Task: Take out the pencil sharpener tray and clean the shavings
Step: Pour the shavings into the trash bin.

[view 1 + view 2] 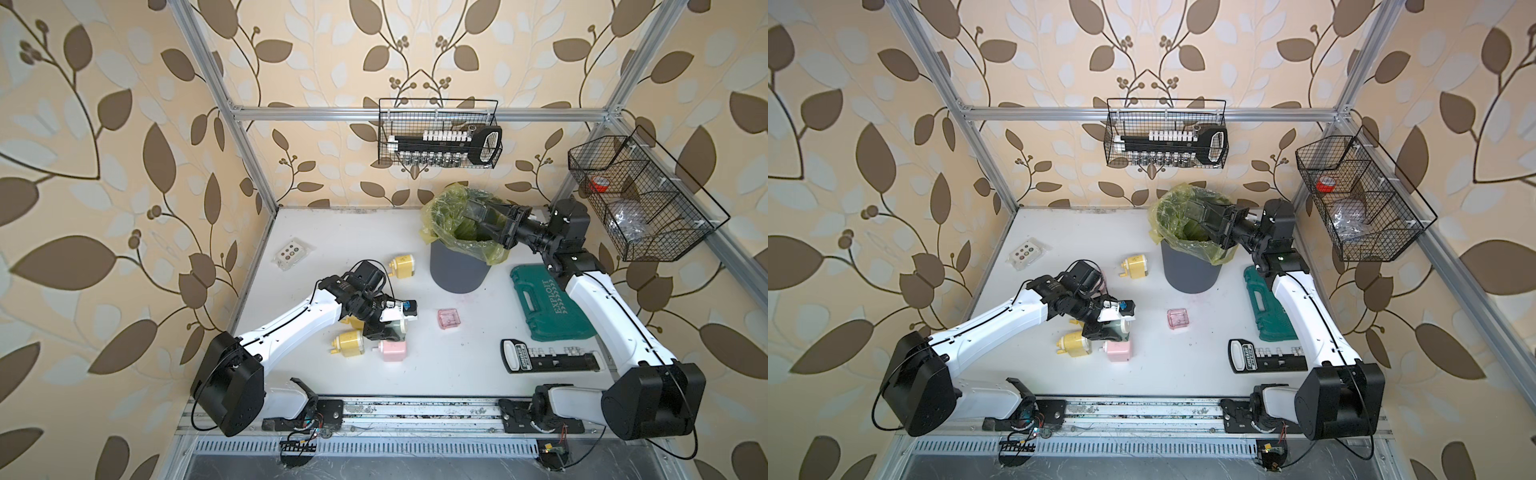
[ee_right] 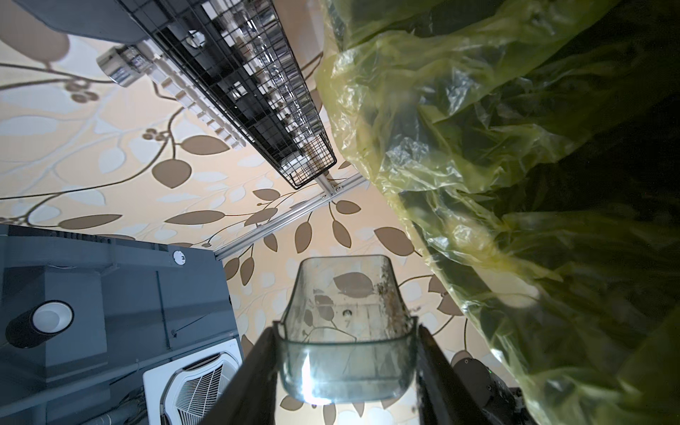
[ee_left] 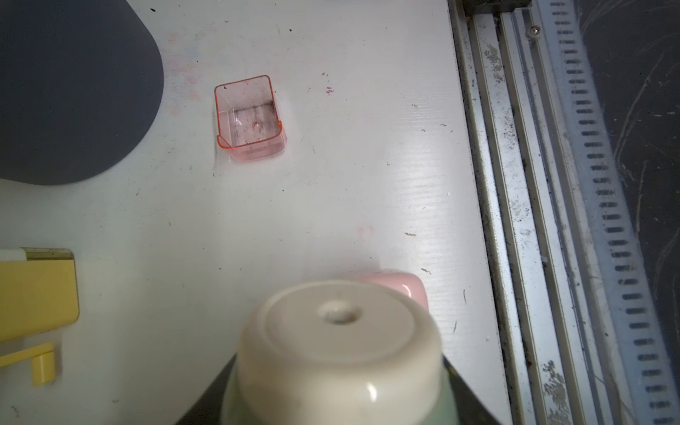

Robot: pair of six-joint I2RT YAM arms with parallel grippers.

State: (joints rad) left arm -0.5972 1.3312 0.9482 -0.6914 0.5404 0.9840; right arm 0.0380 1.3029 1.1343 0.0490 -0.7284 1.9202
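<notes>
Counter: white counter point(image 1: 374, 232) in a leaf-papered booth, dotted with stray flecks.
Right hand: the right hand point(image 1: 484, 222) pinches the clear smoky tray point(image 2: 346, 331) across its two side walls, near the lipped end.
Tray place: between the right hand's fingers, reaching out past the fingertips over the mouth of the yellow-green bag point(image 2: 478, 147) that lines the grey bin point(image 1: 459, 270) under the hand. I cannot tell which way its open side faces.
Shavings: beige-brown shavings point(image 2: 390, 298) cling along one inner wall; the rest of the tray looks nearly bare.
Left hand: the left hand point(image 1: 386, 330) is clamped round the green-and-cream sharpener point(image 3: 338, 349), low over the counter.
Handling: thin hard plastic, likely very light and smooth, so it may slip, or crack under a hard squeeze. The side walls by the lip look the firmest hold. The clinging flecks probably need a tap or shake.
Nearby: a pink tray point(image 3: 250, 117) sits loose on the counter ahead of the left hand.
</notes>
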